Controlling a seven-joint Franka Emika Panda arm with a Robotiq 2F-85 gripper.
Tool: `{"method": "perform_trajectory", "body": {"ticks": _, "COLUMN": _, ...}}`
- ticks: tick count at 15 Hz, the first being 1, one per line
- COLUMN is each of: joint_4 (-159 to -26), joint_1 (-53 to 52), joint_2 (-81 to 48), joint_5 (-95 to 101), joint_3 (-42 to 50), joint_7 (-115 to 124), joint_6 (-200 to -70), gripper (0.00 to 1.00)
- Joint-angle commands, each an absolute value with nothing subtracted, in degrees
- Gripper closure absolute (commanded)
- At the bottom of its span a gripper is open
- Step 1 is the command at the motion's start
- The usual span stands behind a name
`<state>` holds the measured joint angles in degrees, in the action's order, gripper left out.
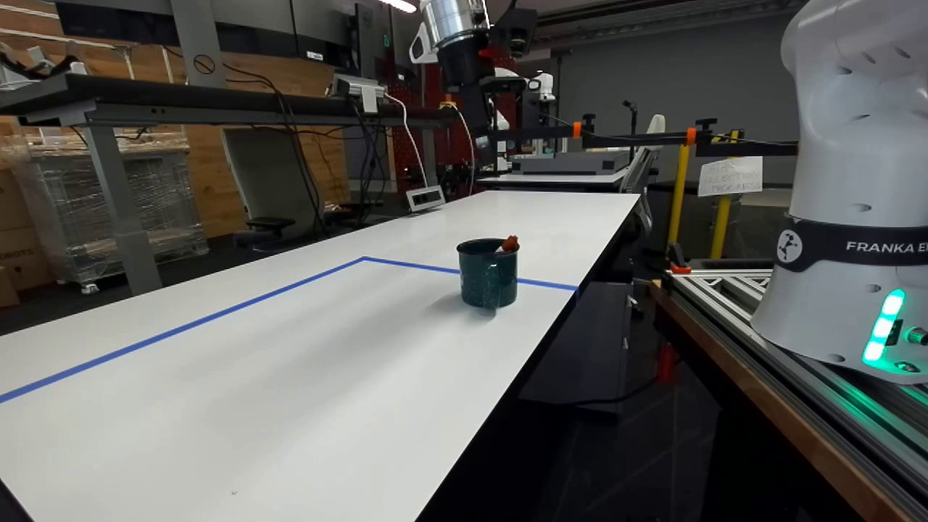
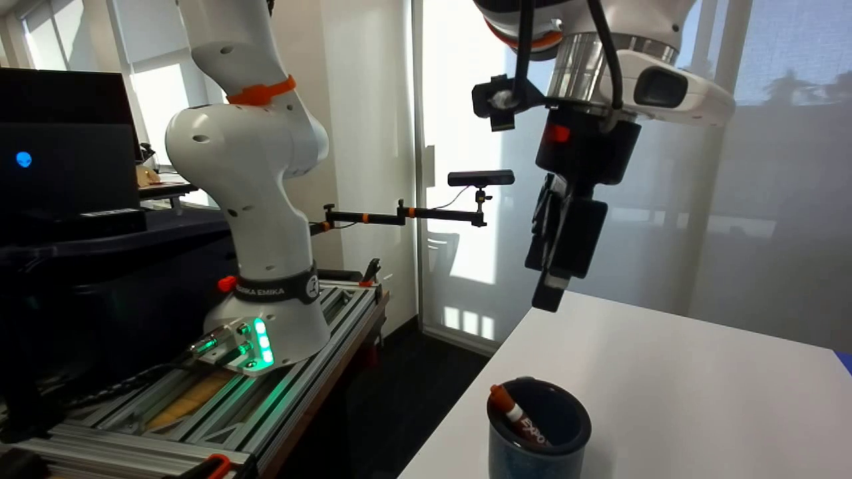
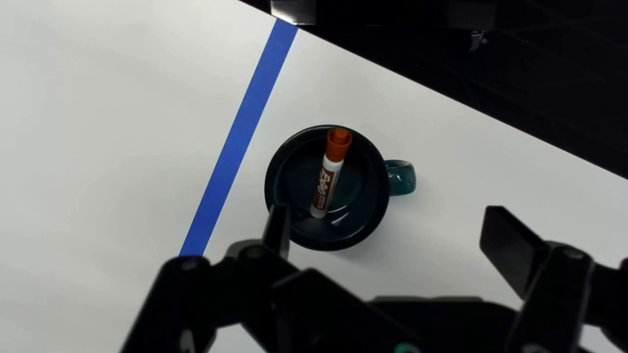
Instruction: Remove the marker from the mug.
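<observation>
The dark teal-blue mug stands upright on the white table near its edge. It also shows in an exterior view and in the wrist view, its handle to the right there. The marker leans inside the mug. It has a red-orange cap at the rim, a white body and a red label, and shows in both exterior views. My gripper is open and empty, its fingers wide apart. It hangs tilted above the table and apart from the mug, as an exterior view shows.
The white table carries a blue tape line close to the mug. The table edge drops to a dark gap beside the mug. A white device stands at the table's far side. A camera on a boom reaches out past the robot base.
</observation>
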<state>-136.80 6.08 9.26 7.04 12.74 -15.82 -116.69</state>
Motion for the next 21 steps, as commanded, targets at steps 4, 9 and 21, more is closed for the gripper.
{"method": "perform_trajectory", "body": {"ticks": 4, "joint_4": -132.75, "joint_1": 7.32, "joint_2": 1.55, "joint_5": 5.81, "joint_3": 11.50, "joint_7": -14.19, "joint_6": -115.69, "gripper": 0.00}}
{"method": "perform_trajectory", "body": {"ticks": 9, "joint_4": -131.62, "joint_1": 7.77, "joint_2": -2.64, "joint_5": 6.04, "joint_3": 10.90, "joint_7": -12.83, "joint_6": -116.47, "gripper": 0.00}}
{"method": "perform_trajectory", "body": {"ticks": 21, "joint_4": -129.26, "joint_1": 8.87, "joint_2": -10.00, "joint_5": 6.42, "joint_3": 10.69, "joint_7": -9.81, "joint_6": -118.79, "gripper": 0.22}}
